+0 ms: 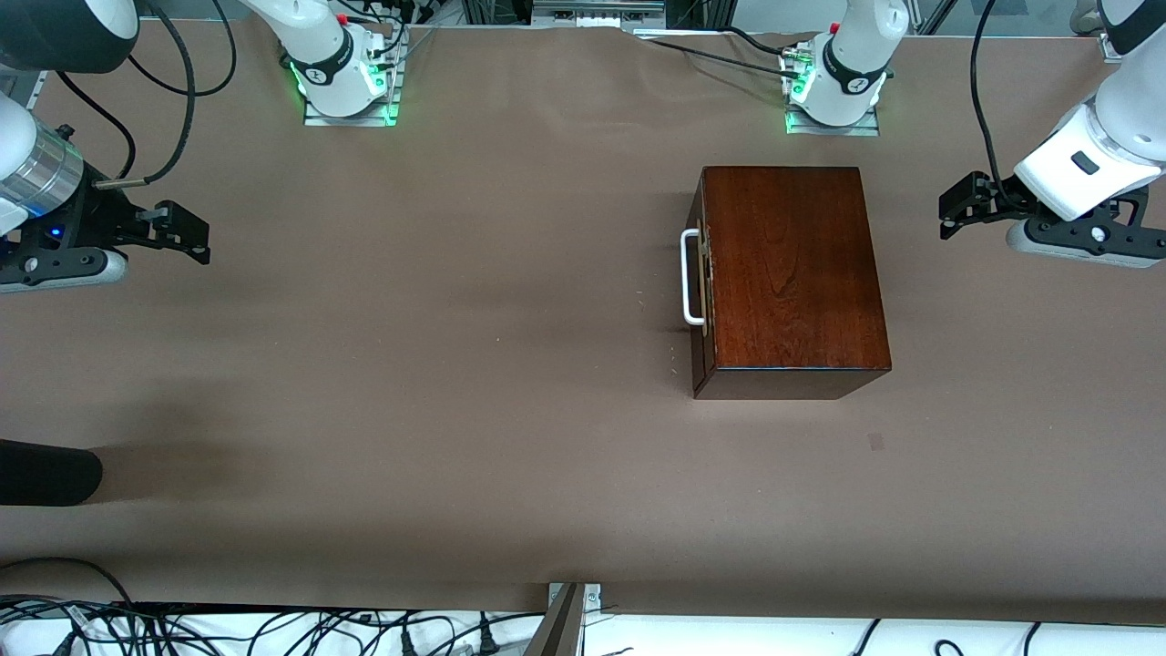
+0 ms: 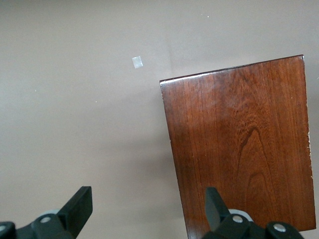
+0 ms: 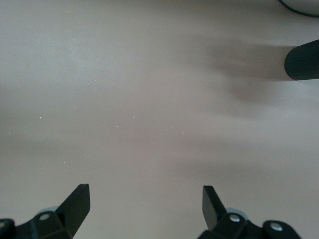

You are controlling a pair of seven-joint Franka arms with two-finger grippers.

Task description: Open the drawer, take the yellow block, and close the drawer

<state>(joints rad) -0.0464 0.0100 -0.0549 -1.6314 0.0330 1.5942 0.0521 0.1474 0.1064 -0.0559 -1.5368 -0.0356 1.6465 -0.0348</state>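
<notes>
The dark red-brown wooden box [image 1: 792,273] stands on the table toward the left arm's end. Its drawer [image 1: 704,351] is shut, with the white bar handle [image 1: 690,278] facing the right arm's end. The yellow block is hidden. My left gripper [image 1: 952,211] is open and empty, up in the air beside the box at the left arm's end of the table. In the left wrist view the box top [image 2: 244,144] lies under one finger, and the gripper [image 2: 148,204] is open. My right gripper [image 1: 187,235] is open and empty over bare table [image 3: 146,204].
A black rounded object [image 1: 46,472] pokes in at the right arm's end of the table, nearer the front camera, and shows in the right wrist view [image 3: 302,59]. A small pale patch [image 1: 875,442] lies on the table near the box. Brown table cover [image 1: 455,364] all around.
</notes>
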